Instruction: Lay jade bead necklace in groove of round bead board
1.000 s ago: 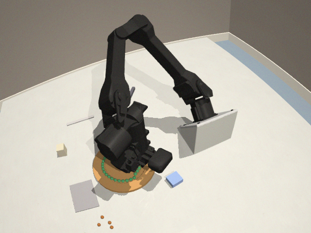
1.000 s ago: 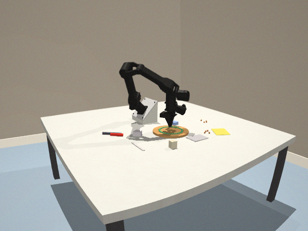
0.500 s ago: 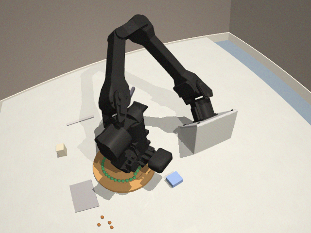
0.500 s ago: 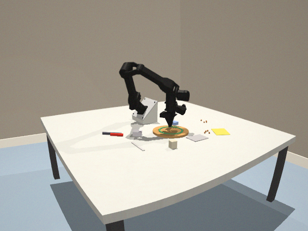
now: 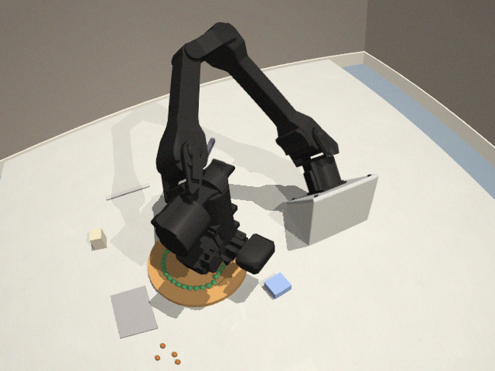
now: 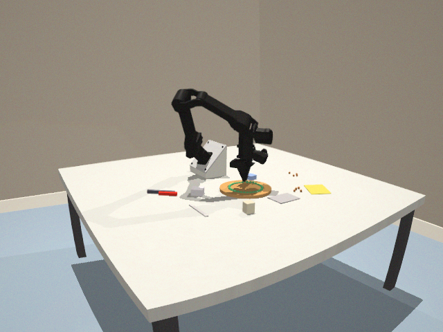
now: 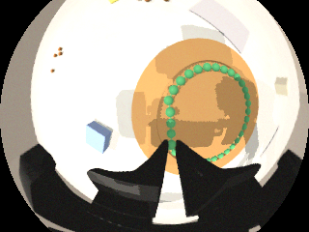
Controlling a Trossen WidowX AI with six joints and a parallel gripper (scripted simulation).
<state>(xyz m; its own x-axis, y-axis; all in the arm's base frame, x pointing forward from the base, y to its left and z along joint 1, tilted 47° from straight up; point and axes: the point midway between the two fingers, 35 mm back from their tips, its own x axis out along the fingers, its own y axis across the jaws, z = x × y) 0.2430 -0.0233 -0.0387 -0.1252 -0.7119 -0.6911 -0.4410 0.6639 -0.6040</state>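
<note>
The round wooden bead board lies flat on the table. The jade bead necklace forms a closed-looking loop over it. In the wrist view the groove shows as a thin dark arc just outside the beads at the left and top, so those beads lie a little inward of it. My gripper points down at the board and is shut on the necklace at the loop's near left part. The fingers hide some beads in the wrist view, and the arm hides the loop's far part in the top view.
A blue block lies beside the board. A grey sheet and a cream block are on other sides. Small orange beads, a yellow sheet, a grey block, a thin stick and a red-and-dark tool lie farther out.
</note>
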